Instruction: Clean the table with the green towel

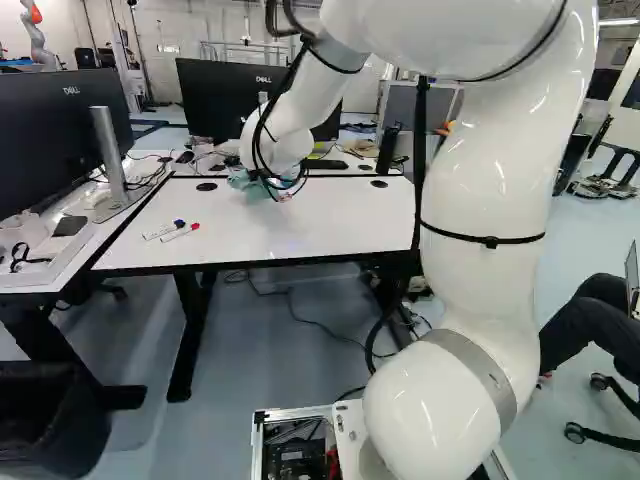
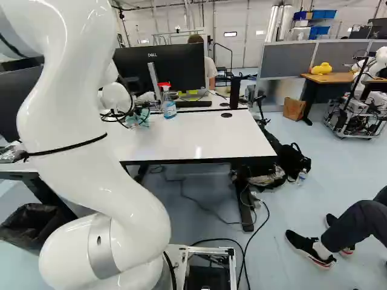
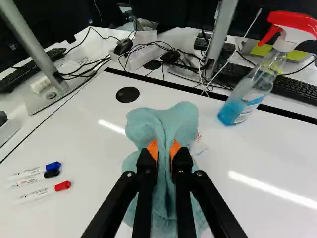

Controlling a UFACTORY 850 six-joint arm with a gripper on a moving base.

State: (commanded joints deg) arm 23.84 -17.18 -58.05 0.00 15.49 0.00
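Observation:
In the left base view my gripper [image 1: 282, 186] is low over the white table [image 1: 320, 225], partly covered by the arm's wrist and cables. The wrist view shows the gripper [image 3: 165, 151] shut on the green towel [image 3: 162, 124], a fold of it pinched between the orange pads. The cloth bulges ahead of the fingers and hangs beneath them; its contact with the tabletop is hidden. A crumpled clear and white wrapper [image 3: 199, 144] lies just beside the towel, partly hidden by it.
A spray bottle [image 3: 257, 84] with a red head stands near the table's far edge. Several markers [image 3: 37, 193] lie on the tabletop. Monitors [image 2: 160, 69], keyboards and cables occupy the desks behind. Another robot [image 2: 366, 90] stands at the right; a seated person's legs show nearby.

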